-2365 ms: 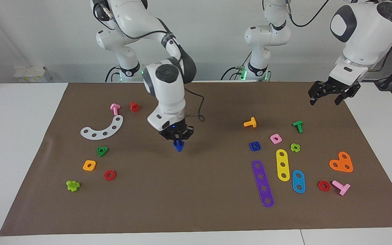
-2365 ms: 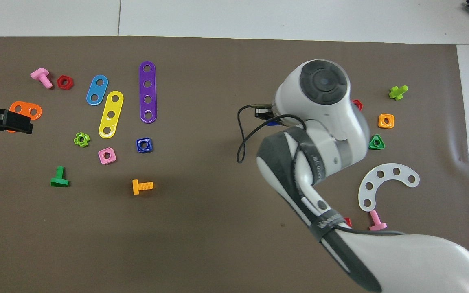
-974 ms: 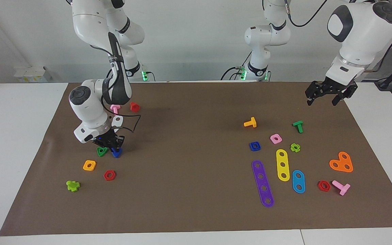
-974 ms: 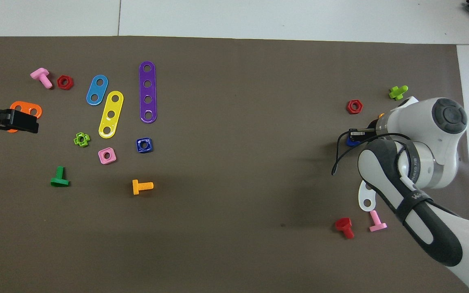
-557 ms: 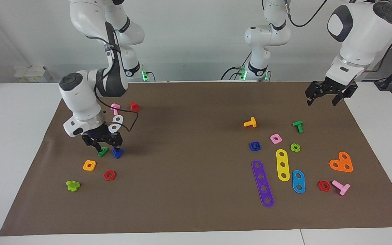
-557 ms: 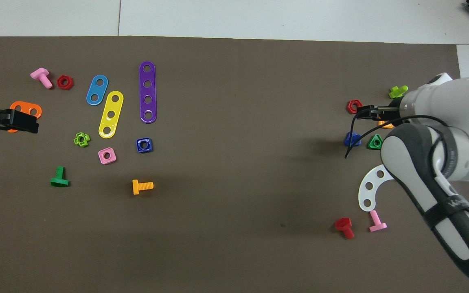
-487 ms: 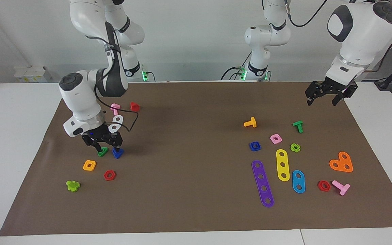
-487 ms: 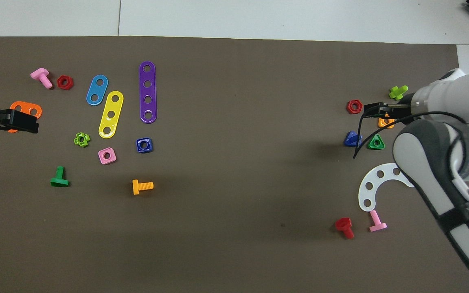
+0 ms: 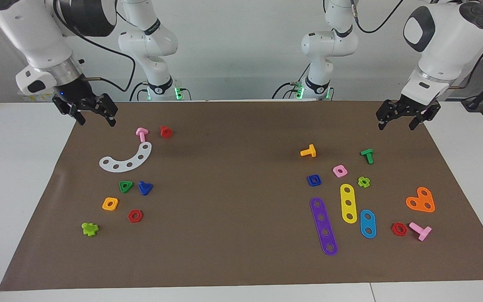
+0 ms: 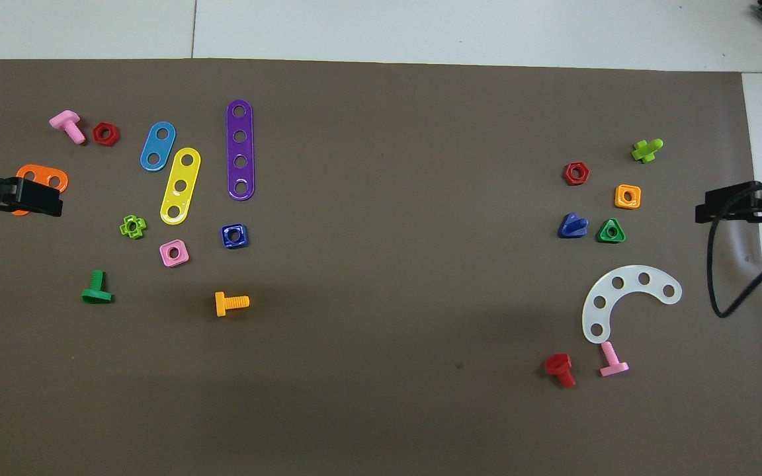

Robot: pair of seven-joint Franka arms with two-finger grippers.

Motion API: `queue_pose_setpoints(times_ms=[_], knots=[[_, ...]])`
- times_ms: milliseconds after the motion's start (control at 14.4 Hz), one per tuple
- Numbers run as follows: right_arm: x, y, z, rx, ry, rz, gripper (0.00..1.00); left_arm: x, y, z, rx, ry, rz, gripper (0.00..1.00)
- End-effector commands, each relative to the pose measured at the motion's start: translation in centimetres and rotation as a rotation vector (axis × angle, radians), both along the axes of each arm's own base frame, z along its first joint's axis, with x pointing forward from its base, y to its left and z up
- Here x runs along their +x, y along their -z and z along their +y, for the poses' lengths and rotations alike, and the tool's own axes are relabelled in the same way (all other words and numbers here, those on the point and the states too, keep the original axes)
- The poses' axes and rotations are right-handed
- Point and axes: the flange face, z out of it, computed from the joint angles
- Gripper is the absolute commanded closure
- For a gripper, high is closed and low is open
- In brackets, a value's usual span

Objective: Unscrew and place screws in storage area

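A blue bolt (image 9: 144, 187) (image 10: 573, 226) with a triangular head lies loose on the brown mat at the right arm's end, close beside a green triangular nut (image 9: 125, 186) (image 10: 610, 231). Its matching blue square nut (image 9: 314, 180) (image 10: 234, 236) rests among the parts at the left arm's end. My right gripper (image 9: 97, 121) hangs open and empty, high over the mat's edge at its own end of the table. Over the orange heart plate (image 9: 421, 200) my left gripper (image 9: 396, 125) (image 10: 30, 198) waits, open and empty.
Around the blue bolt lie a white curved plate (image 9: 126, 159), an orange square nut (image 9: 110, 204), a red hex nut (image 9: 135, 216), a lime bolt (image 9: 89, 228), and a pink and a red bolt. Purple, yellow and blue strips (image 9: 349, 203), nuts and bolts crowd the left arm's end.
My right gripper opened, left the blue bolt on the mat beside the green nut, then rose and pulled back to the mat's edge. The left arm has not moved.
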Motion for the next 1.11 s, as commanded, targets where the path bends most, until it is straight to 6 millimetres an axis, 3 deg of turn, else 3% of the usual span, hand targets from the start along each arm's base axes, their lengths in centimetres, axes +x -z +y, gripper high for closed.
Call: queue_pose_setpoints(times_ms=[0,1043], knots=[[-0.2,-2.7,-0.1,-0.071,0.015,0.019,0.0,-0.6,-0.3,0.4,-0.009,-0.019,-0.002,0.0],[-1.1,-2.2,0.3,-0.057,0.012,0.026,0.0,-1.8,1.0,0.1,-0.042,0.021,0.029,0.0]])
